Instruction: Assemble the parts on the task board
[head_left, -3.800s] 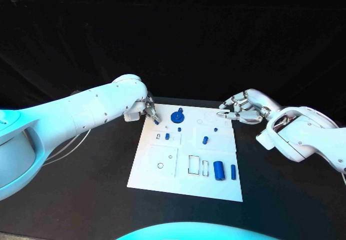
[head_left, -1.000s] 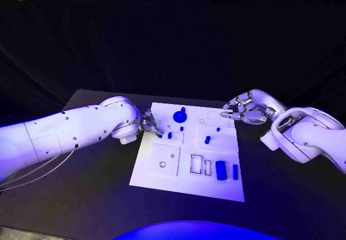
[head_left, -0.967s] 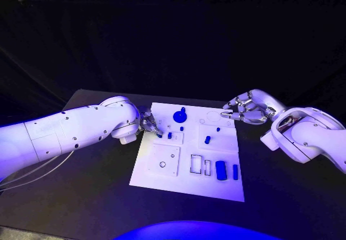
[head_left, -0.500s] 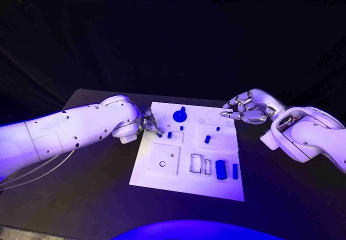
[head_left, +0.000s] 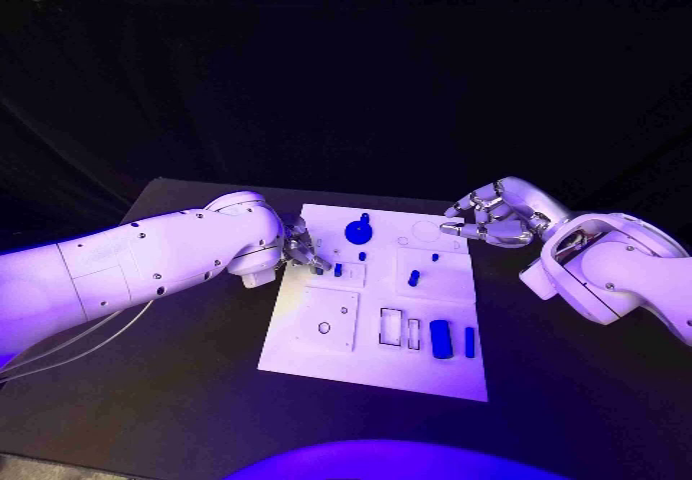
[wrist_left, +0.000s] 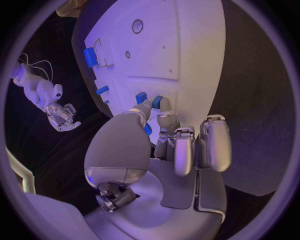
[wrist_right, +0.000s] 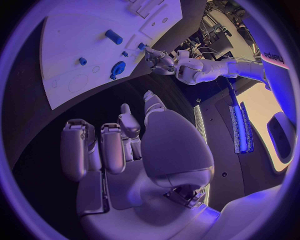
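Apparently to seat it, the left hand (head_left: 300, 250) pinches a small blue part (wrist_left: 155, 102) over the task board (head_left: 332, 345), while the right hand (head_left: 490, 222) waits curled and empty.

Black table (head_left: 173, 400), dark top, running out to both sides and toward the cam. Right in the middle of it lies the white task board (head_left: 332, 355), flat on the surface, long side running front to back, slightly skewed w/ the near edge further left than the far one. Left wrist cam has the board (wrist_left: 200, 65) on the same black top (wrist_left: 256, 100); right wrist cam too (wrist_right: 69, 55).
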